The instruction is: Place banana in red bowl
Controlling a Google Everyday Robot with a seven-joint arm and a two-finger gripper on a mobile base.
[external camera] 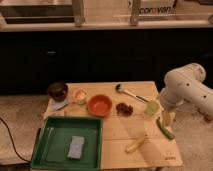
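Banana (pixel 135 145) ungrasped; gripper (pixel 167 119) near it (over table (pixel 120 132) edge).

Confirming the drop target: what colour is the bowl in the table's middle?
Orange-red bowl, clear in the camera view; the claw hangs over the table's right edge.

Matt wooden table (pixel 120 131), glossy red bowl (pixel 99 105), smooth white gripper (pixel 167 118) over the table's right edge.
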